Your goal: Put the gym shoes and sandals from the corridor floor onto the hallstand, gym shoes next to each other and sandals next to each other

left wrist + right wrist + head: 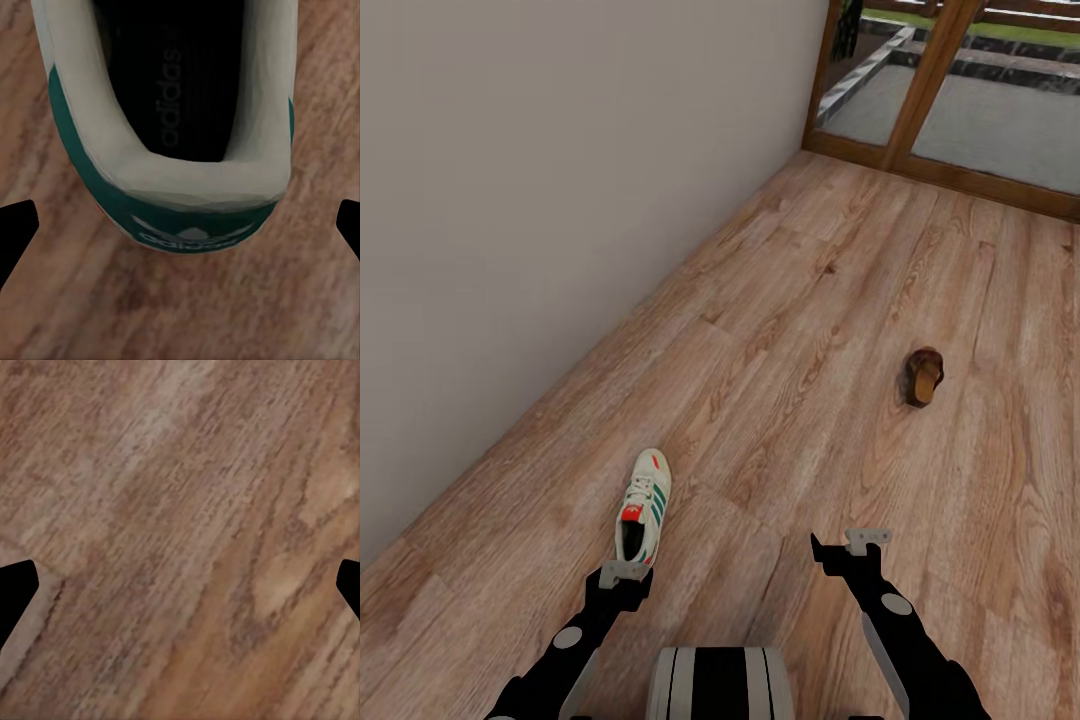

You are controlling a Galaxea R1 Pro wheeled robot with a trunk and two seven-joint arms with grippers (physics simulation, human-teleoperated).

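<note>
From my seat, the left gripper [626, 574] hangs spread wide over the heel of a gym shoe [643, 505], nothing between its fingers; the wrist camera looks straight down into that shoe's dark insole and green heel tab. The shoe lies on the corridor floor [790, 330] near the wall [540, 180]. The right gripper [850, 545] is likewise spread over bare planks. Further right, one sandal [923, 376] lies well apart, toward the glass door [960, 90].

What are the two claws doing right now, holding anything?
Left gripper: open, empty, above the gym shoe's heel.
Right gripper: open, empty, over the corridor floor.
</note>
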